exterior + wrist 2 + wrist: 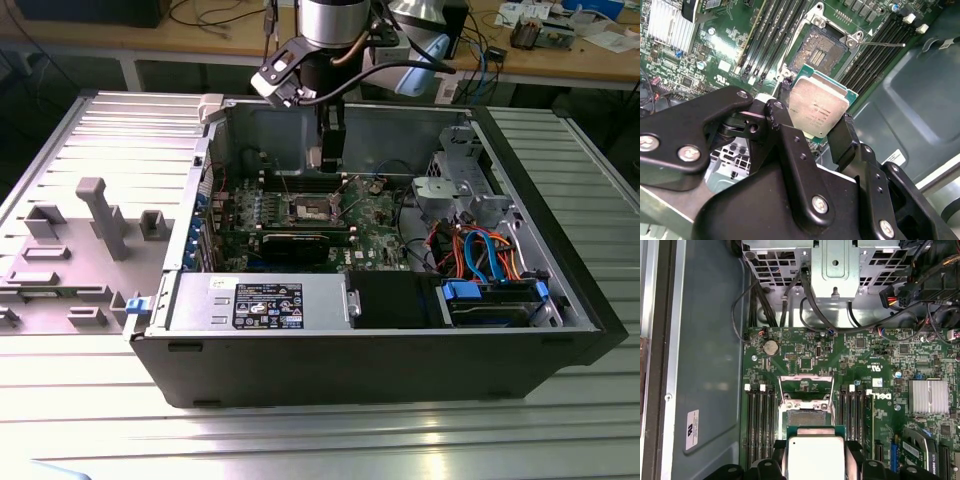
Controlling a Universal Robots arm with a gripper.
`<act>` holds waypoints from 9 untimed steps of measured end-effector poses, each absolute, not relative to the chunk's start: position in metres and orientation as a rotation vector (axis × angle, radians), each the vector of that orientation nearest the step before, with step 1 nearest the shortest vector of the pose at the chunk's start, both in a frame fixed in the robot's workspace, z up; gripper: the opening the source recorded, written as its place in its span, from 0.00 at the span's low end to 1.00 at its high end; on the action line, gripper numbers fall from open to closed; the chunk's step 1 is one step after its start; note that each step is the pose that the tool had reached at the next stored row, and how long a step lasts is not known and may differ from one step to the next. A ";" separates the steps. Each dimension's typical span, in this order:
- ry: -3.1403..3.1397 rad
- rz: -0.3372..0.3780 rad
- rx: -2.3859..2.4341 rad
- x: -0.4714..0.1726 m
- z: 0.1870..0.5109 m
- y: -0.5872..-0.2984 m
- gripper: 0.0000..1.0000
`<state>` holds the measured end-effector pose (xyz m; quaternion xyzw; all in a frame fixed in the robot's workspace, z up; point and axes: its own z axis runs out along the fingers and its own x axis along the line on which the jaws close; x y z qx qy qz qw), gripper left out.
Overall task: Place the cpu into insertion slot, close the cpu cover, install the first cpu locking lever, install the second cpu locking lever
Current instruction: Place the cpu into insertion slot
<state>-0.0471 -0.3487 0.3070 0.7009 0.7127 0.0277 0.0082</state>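
end effector (815,119) apparently grips silver-topped, green-edged cpu (818,106)

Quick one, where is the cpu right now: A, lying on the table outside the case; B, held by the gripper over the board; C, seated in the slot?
B: in the second wrist view the gripper is shut on the cpu, held clear of the slot, which has no chip in it.
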 end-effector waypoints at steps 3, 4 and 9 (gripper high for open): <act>2.227 0.087 2.191 -0.047 0.305 -0.349 0.55; 2.227 0.087 2.191 -0.047 0.304 -0.349 0.55; 2.227 0.087 2.191 -0.047 0.301 -0.349 0.55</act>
